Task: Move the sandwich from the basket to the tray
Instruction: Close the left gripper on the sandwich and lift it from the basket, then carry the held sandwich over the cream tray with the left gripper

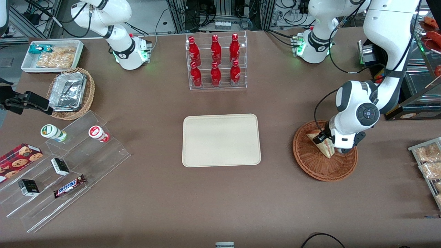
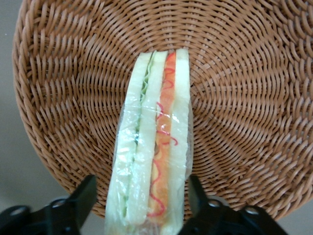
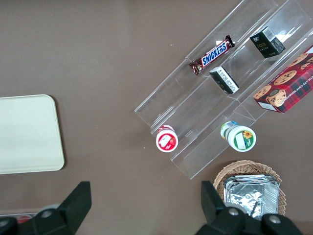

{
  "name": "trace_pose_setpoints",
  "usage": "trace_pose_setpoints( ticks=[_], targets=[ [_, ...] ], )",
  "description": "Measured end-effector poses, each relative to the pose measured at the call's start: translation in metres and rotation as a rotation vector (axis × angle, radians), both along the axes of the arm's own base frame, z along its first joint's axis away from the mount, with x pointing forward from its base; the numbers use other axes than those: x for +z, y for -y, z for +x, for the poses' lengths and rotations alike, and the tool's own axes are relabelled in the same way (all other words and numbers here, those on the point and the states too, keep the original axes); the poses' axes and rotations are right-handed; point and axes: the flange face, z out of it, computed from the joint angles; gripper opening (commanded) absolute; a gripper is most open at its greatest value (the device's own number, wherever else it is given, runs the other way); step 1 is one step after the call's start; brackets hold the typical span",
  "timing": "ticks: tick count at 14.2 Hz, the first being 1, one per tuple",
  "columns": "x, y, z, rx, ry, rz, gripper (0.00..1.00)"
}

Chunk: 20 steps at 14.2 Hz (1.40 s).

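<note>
The sandwich [image 1: 324,146] is a plastic-wrapped wedge of pale bread standing on edge in the reddish-brown wicker basket [image 1: 317,168], toward the working arm's end of the table. My left gripper [image 1: 325,142] is down in the basket and open, one finger on each side of the sandwich. In the left wrist view the sandwich [image 2: 151,147] shows green and red-orange filling over the basket's weave [image 2: 244,98]. One finger [image 2: 85,196] stands a little off the bread; the other finger [image 2: 195,196] is close against the wrap. The cream tray [image 1: 220,139] lies at the table's middle with nothing on it.
A clear rack of red bottles [image 1: 216,62] stands farther from the front camera than the tray. Toward the parked arm's end are a tan basket of foil containers [image 1: 70,93], a white snack bin [image 1: 51,55] and a stepped acrylic shelf [image 1: 65,165]. Snack packets [image 1: 429,162] lie beside the basket.
</note>
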Motion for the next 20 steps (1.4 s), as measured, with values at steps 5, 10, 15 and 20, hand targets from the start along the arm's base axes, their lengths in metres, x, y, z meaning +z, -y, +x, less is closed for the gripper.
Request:
trace_pose_setpoints(
  ticks=[5,10,15,20],
  targets=[
    [0.012,0.002,0.01,-0.005,0.03,-0.004,0.04],
    [0.056,0.013,0.035,-0.064,0.062,-0.01,0.07],
    [0.094,0.122,0.026,-0.322,0.075,-0.038,0.07],
    [0.103,0.283,-0.037,-0.481,0.087,-0.081,0.07]
  ],
)
